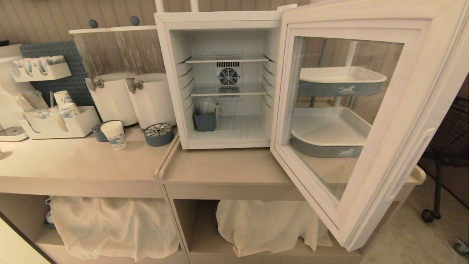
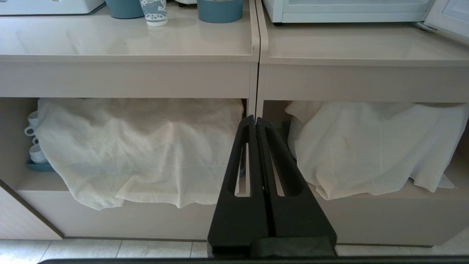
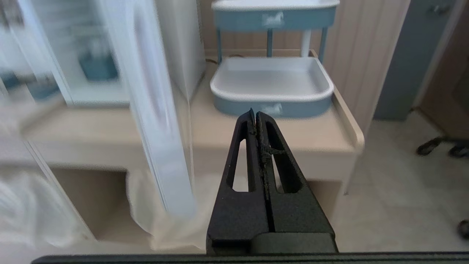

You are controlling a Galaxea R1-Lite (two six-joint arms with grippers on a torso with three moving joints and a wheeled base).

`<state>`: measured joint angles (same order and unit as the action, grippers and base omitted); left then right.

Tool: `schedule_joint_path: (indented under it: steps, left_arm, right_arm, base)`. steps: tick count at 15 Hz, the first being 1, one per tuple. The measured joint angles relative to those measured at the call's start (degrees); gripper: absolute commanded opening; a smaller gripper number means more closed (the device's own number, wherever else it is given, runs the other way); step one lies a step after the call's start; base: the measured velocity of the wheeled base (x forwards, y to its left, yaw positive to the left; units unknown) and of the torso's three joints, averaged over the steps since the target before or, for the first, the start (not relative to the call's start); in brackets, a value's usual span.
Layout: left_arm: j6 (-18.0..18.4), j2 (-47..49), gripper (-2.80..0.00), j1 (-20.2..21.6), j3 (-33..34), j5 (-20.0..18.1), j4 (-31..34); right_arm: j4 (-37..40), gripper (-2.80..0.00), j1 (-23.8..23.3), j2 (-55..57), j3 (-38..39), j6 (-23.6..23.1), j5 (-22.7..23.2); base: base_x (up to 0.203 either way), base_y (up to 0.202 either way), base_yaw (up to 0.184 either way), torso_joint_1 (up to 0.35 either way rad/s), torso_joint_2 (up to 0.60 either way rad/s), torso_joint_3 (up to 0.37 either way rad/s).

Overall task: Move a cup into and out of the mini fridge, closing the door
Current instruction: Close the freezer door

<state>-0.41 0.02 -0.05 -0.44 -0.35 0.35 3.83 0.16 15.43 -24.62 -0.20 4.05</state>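
The cup (image 1: 113, 134), white paper with a blue pattern, stands on the counter left of the mini fridge (image 1: 220, 16); its lower half also shows in the left wrist view (image 2: 154, 11). The door (image 1: 403, 128) hangs wide open to the right, its edge close on one side of my right gripper (image 3: 255, 113), which is shut and empty above counter height. My left gripper (image 2: 255, 119) is shut and empty, low in front of the cabinet's divider. Neither arm shows in the head view.
Inside the fridge sits a blue container (image 1: 204, 119) under wire shelves. Two white dispensers (image 1: 113, 99) and blue drip trays (image 1: 158, 134) stand behind the cup. A two-tier tray stand (image 3: 273, 79) is right of the fridge. White cloths (image 2: 139, 146) cover the lower shelves. A black cart (image 1: 447, 139) stands far right.
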Motion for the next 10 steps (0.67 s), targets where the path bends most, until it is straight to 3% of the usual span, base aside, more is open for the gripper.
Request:
schedule_joint_path:
  steps: [6,8,10]
  left_arm:
    - [0.00,0.00,-2.80,0.00,0.00,0.00,0.00]
    - [0.00,0.00,-2.80,0.00,0.00,0.00,0.00]
    - [-0.01,0.00,-2.80,0.02,0.00,0.01,0.00]
  right_arm:
    - [-10.75,-2.80,-1.42,37.74,-16.31,8.51,-3.28]
    - [-15.05,-2.80,-3.74,48.36,-19.17,10.21,2.74]
    - [-16.96,-2.80,-7.04,54.73,-21.04,11.03,15.48]
  base:
    - [0.000,0.000,0.000,0.000,0.00,0.000]
    - [0.000,0.000,0.000,0.000,0.00,0.000]
    - [0.000,0.000,0.000,0.000,0.00,0.000]
